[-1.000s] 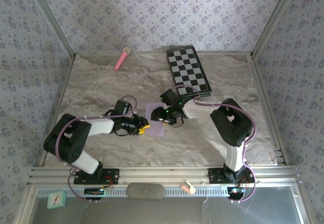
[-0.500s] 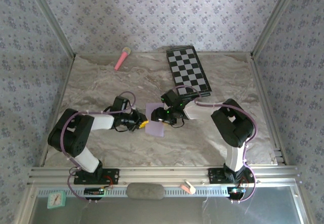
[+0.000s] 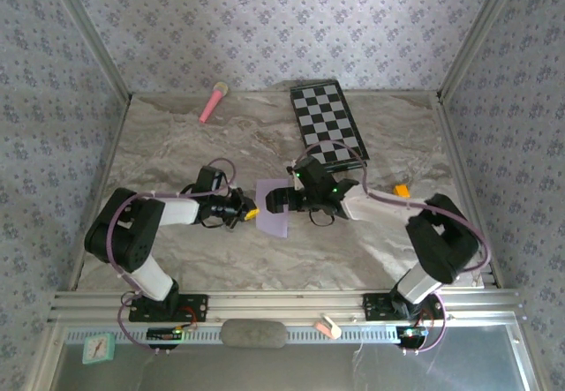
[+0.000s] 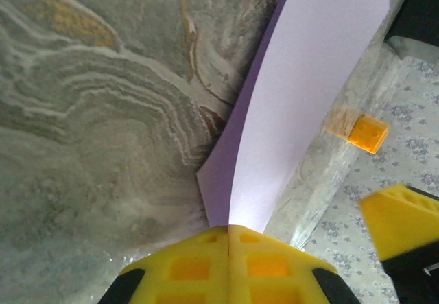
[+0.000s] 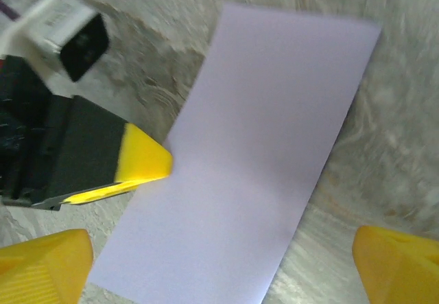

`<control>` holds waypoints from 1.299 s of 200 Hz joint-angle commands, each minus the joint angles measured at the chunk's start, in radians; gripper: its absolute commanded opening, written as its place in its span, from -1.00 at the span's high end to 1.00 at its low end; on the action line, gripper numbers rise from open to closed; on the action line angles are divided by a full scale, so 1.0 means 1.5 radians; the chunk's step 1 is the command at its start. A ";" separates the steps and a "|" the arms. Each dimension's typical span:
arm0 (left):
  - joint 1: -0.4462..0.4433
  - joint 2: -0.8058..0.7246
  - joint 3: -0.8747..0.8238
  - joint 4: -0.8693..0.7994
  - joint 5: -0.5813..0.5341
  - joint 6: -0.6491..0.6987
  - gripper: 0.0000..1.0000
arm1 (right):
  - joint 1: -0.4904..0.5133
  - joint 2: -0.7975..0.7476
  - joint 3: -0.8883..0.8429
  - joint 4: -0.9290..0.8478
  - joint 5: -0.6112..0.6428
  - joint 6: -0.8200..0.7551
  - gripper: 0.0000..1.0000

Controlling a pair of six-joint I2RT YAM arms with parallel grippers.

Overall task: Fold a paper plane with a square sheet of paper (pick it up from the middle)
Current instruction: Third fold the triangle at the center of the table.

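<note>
Square sheet of paper (image 3: 272, 209): lilac, lying mid-worktop (image 3: 177, 144), shows as a narrow oblong. Left gripper (image 3: 251, 214) is clamped on the sheet's left edge, which curls up off the surface. Right gripper (image 5: 219, 263) hovers just above the sheet, jaws spread wide, nothing between them.

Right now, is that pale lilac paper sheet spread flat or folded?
Folded. The pale lilac paper sheet shows as a narrow rectangle, and the left wrist view shows two layers meeting where the left claw pinches it.
</note>
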 commanded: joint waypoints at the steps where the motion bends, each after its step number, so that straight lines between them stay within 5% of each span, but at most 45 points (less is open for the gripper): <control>1: 0.001 -0.030 0.017 -0.028 -0.006 -0.026 1.00 | 0.026 -0.041 -0.028 0.015 0.118 -0.122 -1.00; 83: -0.014 -0.036 0.046 -0.061 -0.020 -0.047 1.00 | 0.169 -0.052 -0.115 0.183 0.189 -0.401 -0.95; 155: -0.022 -0.030 0.050 -0.064 -0.020 -0.048 1.00 | 0.209 0.040 -0.117 0.250 0.287 -0.436 -0.80; 185: -0.024 -0.030 0.050 -0.064 -0.019 -0.048 1.00 | 0.209 0.038 -0.123 0.264 0.310 -0.438 -0.58; 213: -0.024 -0.030 0.050 -0.064 -0.019 -0.047 1.00 | 0.210 0.027 -0.142 0.292 0.335 -0.450 -0.15; 260: -0.024 -0.026 0.051 -0.063 -0.018 -0.047 1.00 | 0.210 0.022 -0.141 0.281 0.297 -0.460 0.16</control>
